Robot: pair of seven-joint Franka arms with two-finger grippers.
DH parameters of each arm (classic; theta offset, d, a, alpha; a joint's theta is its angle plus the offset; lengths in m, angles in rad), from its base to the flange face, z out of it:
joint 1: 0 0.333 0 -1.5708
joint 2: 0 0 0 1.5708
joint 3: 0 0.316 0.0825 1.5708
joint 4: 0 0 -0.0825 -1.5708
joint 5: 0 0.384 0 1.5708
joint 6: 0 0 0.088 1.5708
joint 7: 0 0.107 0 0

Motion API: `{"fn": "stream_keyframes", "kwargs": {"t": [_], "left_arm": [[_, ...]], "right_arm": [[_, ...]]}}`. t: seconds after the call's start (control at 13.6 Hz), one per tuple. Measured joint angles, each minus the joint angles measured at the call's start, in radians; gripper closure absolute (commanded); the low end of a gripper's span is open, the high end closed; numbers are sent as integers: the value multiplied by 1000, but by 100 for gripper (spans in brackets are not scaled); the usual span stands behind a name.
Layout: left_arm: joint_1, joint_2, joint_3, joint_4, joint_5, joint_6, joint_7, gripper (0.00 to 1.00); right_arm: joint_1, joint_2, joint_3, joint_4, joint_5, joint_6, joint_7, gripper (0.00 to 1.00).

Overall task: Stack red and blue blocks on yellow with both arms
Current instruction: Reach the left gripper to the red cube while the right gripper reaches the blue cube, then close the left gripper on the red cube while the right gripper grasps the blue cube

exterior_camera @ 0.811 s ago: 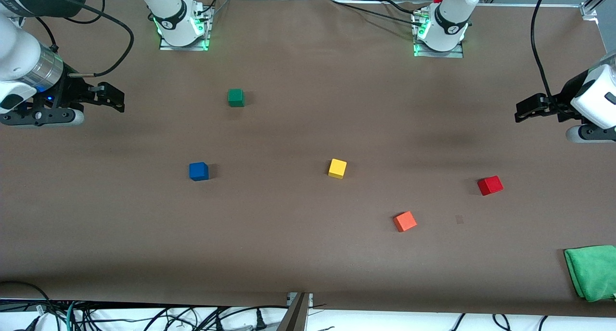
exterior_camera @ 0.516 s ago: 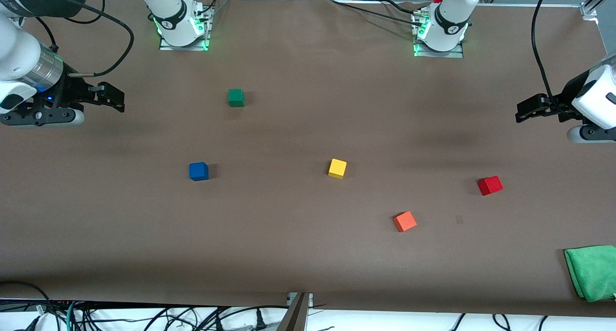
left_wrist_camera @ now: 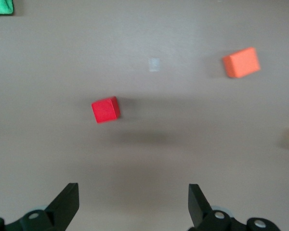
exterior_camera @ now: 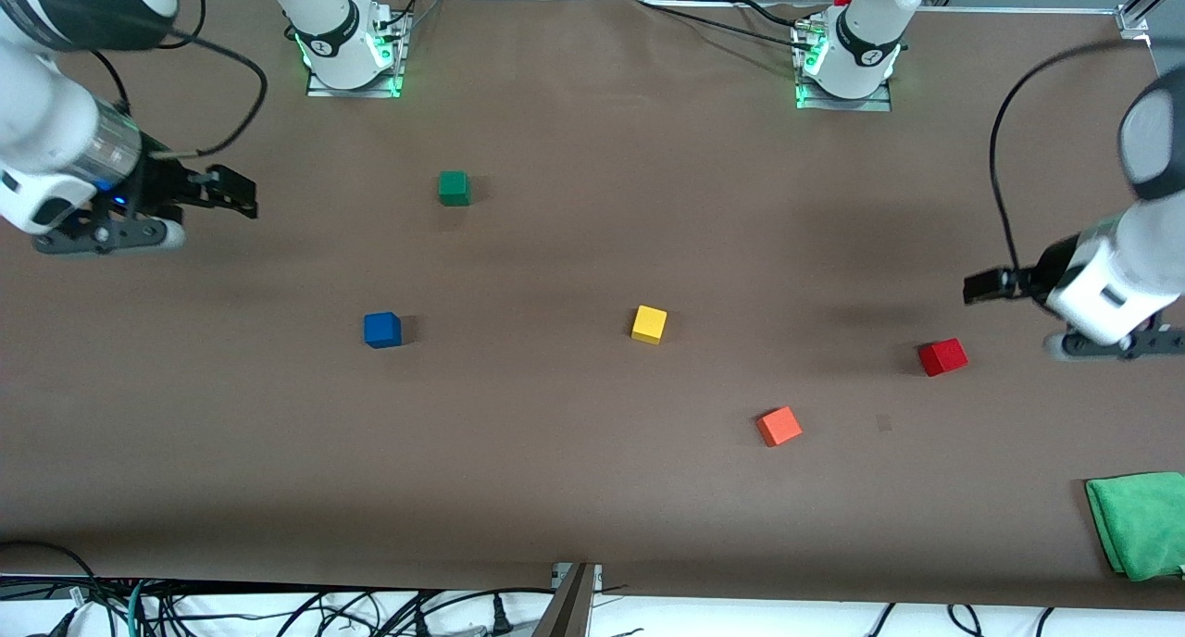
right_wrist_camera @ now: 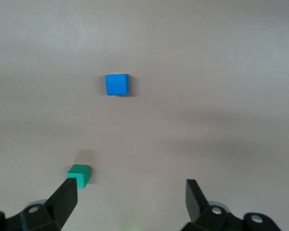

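Left gripper (left_wrist_camera: 132, 204), jaws apart and empty, hangs at the frame's right edge above the red block (exterior_camera: 942, 356), so I next lower onto it, while the right gripper (right_wrist_camera: 130, 202), spread too, hovers upper left of the blue block (exterior_camera: 381, 330); the yellow cube (exterior_camera: 649, 324) sits mid-frame.

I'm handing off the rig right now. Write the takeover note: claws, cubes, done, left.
Left claw: open, empty, in the air at the left arm's end of the table, still far from the red cube.
Right claw: open, empty, in the air at the right arm's end of the table.
Blue cube, yellow cube and red cube all sit apart on the table.
Done: nothing stacked.
Left: grasp red and blue, stack both on yellow.
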Motion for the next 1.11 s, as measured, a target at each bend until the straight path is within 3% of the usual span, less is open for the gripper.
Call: {"fn": "stream_keyframes", "kwargs": {"t": [0.37, 0.66, 0.89, 1.11], "left_arm": [[97, 140, 4, -79, 14, 233, 3, 0], [122, 153, 2, -271, 13, 512, 2, 0], [137, 155, 2, -376, 13, 643, 0, 0], [156, 169, 2, -409, 13, 703, -1, 0]], "right_arm": [[12, 168, 11, -141, 65, 368, 6, 1], [40, 314, 29, -231, 111, 643, 10, 1], [55, 355, 53, -308, 114, 806, 18, 2], [55, 391, 76, -371, 114, 942, 21, 21]]}}
